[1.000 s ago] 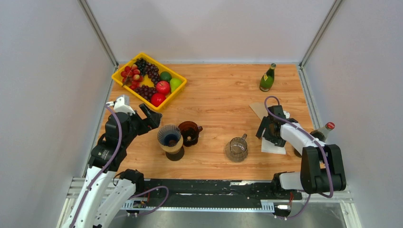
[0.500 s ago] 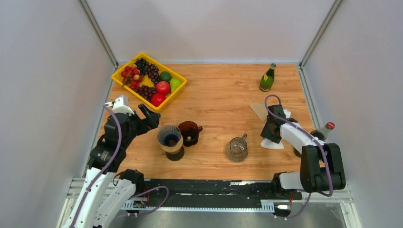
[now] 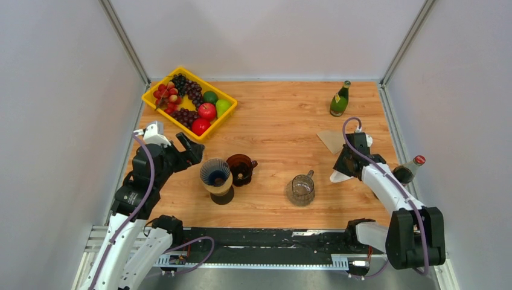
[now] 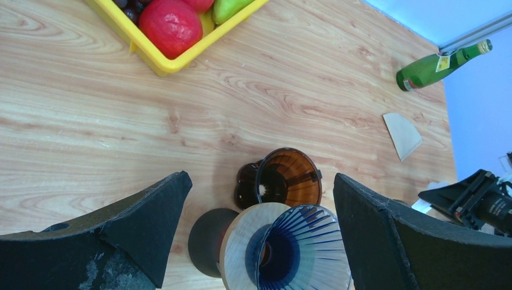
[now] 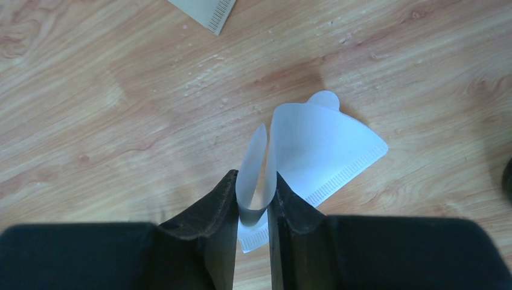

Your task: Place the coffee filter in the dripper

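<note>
Seen from above, two robot arms reach up from the bottom edge of a wooden table [image 3: 278,121].

At lower left, the left gripper [image 3: 188,148] hangs with its jaws spread wide and nothing between them. Just to its right stands a pale dripper [image 3: 215,175] with a blue ribbed inside, on a dark base. A brown dripper [image 3: 241,168] with a handle sits right beside it. A glass cup [image 3: 300,190] stands near the lower middle.

At right of centre, the right gripper [image 5: 253,181] is pinched on a white coffee filter [image 5: 323,145]. Its close view shows a curled edge of the paper squeezed between the two fingers, the rest fanning out above the wood. Whether the paper is off the table cannot be told. The filter is well apart from both drippers, with the glass cup between.

A bottle with a red cap [image 3: 412,166] stands at the right edge, just beside that arm. Farther back, a brown paper filter [image 3: 329,140] lies flat. At the back are a green bottle [image 3: 340,99], upper right, and a yellow tray [image 3: 220,121] of fruit, upper left.
</note>
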`<action>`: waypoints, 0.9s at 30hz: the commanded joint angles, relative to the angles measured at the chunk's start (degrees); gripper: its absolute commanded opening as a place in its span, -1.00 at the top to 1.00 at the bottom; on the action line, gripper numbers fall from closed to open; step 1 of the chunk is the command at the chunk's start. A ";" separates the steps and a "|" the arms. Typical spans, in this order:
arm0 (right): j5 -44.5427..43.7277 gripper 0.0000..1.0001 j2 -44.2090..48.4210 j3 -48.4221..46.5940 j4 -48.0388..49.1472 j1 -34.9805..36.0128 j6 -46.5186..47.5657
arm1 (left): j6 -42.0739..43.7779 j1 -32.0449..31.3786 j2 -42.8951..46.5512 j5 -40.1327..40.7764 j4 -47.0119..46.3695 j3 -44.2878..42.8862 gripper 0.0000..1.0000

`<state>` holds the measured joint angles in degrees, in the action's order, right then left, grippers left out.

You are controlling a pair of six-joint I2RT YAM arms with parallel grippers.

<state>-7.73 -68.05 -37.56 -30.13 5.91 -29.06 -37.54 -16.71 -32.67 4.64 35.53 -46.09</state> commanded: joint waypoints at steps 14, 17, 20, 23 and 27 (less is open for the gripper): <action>14.76 0.58 11.58 -17.05 -0.46 5.31 -1.99 | 3.56 0.32 -5.48 -19.25 -10.88 -9.31 -1.00; 14.45 0.58 11.13 -20.00 1.14 10.42 -4.31 | 0.52 0.13 -10.77 -29.44 -19.38 -9.77 -1.00; 13.00 0.58 10.08 -22.34 4.02 16.42 -6.09 | -1.67 -2.38 -16.33 -35.16 -24.70 -10.41 -1.00; 12.27 0.58 8.42 -24.44 7.28 21.15 -8.39 | 0.37 -8.90 -20.54 -33.03 -25.56 -12.96 -1.00; 12.17 0.60 7.32 -25.39 12.85 24.99 -11.47 | 1.93 -14.70 -26.99 -31.57 -27.08 -15.03 -1.00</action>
<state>4.67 -60.10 -60.10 -25.39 28.03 -35.51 -37.08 -26.50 -56.07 -25.08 13.82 -57.23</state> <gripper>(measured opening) 0.206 0.998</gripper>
